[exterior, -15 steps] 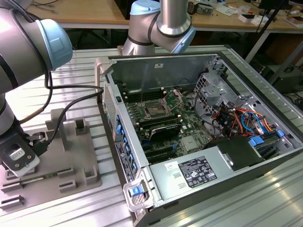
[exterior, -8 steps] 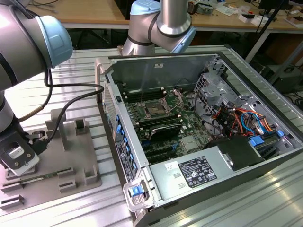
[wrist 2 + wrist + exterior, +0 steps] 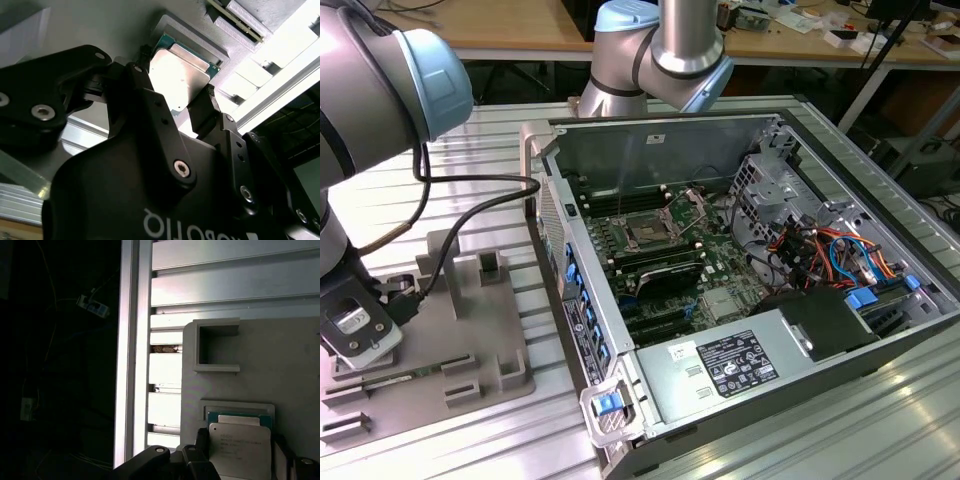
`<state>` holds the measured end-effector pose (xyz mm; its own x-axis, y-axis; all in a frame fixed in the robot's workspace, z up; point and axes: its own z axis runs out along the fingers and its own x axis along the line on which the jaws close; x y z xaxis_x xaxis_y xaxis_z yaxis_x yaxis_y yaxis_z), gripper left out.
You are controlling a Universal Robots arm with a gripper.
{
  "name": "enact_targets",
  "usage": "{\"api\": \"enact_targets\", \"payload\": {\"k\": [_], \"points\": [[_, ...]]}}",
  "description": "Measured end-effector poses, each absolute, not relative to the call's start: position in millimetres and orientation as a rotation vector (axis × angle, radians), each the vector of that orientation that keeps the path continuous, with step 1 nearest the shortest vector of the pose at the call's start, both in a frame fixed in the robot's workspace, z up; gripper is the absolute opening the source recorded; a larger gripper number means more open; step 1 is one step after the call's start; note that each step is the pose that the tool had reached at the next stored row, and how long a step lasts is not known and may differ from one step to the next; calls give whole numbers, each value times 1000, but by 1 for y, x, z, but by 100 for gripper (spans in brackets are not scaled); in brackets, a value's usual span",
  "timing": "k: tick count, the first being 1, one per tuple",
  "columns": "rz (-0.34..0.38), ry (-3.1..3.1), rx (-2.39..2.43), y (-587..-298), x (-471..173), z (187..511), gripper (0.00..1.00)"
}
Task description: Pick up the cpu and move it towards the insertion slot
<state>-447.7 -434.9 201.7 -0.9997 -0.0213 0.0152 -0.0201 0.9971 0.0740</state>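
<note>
The cpu (image 3: 180,75) (image 3: 240,445) is a flat square chip with a pale silvery face, lying low in a square recess of the grey plastic tray (image 3: 450,340) (image 3: 280,365). My gripper (image 3: 176,76) (image 3: 239,446) is right over it, with one dark finger (image 3: 206,102) against each of two opposite edges of the chip, so it is shut on the cpu. In the exterior view my gripper (image 3: 365,345) is down over the tray at the view's left. The insertion slot (image 3: 647,232) is a dark square socket on the green board inside the open computer case, well off to the exterior view's right, with its metal clamp plate (image 3: 688,205) hinged up.
The computer case (image 3: 570,260) stands with its side open and its near wall between the tray and the socket. Inside are a drive cage (image 3: 775,190), coloured cables (image 3: 830,255) and a power supply (image 3: 735,360). A black cable (image 3: 470,215) runs to my wrist. The tray has raised blocks (image 3: 217,347).
</note>
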Motion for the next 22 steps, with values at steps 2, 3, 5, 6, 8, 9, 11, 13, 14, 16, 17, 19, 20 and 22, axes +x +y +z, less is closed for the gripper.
{"api": "enact_targets", "payload": {"k": [2, 3, 5, 6, 8, 9, 11, 13, 14, 16, 17, 19, 20, 22], "points": [[-116, -3123, 32, -435, -448, 203, 55], [-116, -3123, 32, -435, -448, 204, 55], [-116, -3123, 33, -435, -448, 204, 55], [-116, -3123, 32, -435, -447, 204, 55], [-116, -3124, 33, -435, -447, 204, 55], [-116, -3124, 33, -435, -447, 205, 55], [-115, -3123, 32, -435, -447, 205, 55], [-116, -3124, 32, -435, -447, 206, 55], [-116, -3124, 33, -435, -447, 206, 55], [-116, -3123, 32, -435, -447, 206, 55], [-116, -3123, 32, -435, -447, 206, 55], [-115, -3123, 32, -435, -447, 206, 55], [-115, -3123, 32, -435, -447, 207, 55], [-115, -3123, 32, -435, -447, 208, 55]]}}
